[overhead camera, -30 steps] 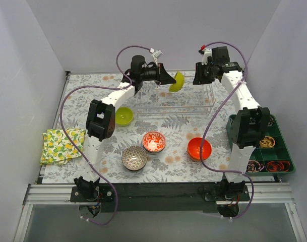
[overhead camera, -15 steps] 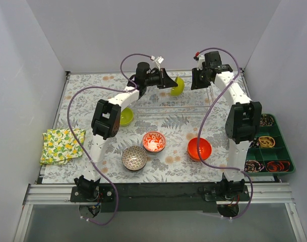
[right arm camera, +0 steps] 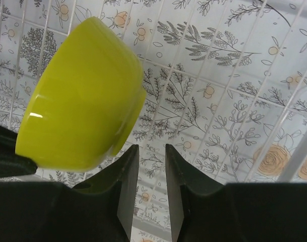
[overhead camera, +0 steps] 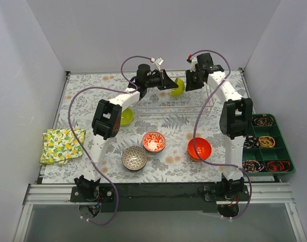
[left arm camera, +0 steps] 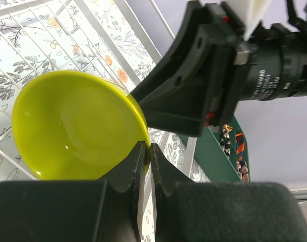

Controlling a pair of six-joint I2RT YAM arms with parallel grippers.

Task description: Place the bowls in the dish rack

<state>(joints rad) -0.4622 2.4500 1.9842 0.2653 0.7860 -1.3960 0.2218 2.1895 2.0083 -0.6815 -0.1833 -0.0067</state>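
Change over the last second: the right gripper (overhead camera: 189, 80) has swung left and now sits just beside the lime-green bowl (overhead camera: 177, 86), which hangs tilted on edge above the far side of the dish rack (overhead camera: 173, 106). Probably a steadying or handover move; the bowl is not yet slotted. The left gripper (left arm camera: 144, 151) pinches the bowl's rim. The right gripper's jaws stand narrowly apart and empty. One tip may graze the rim, but the wrist views don't settle it.
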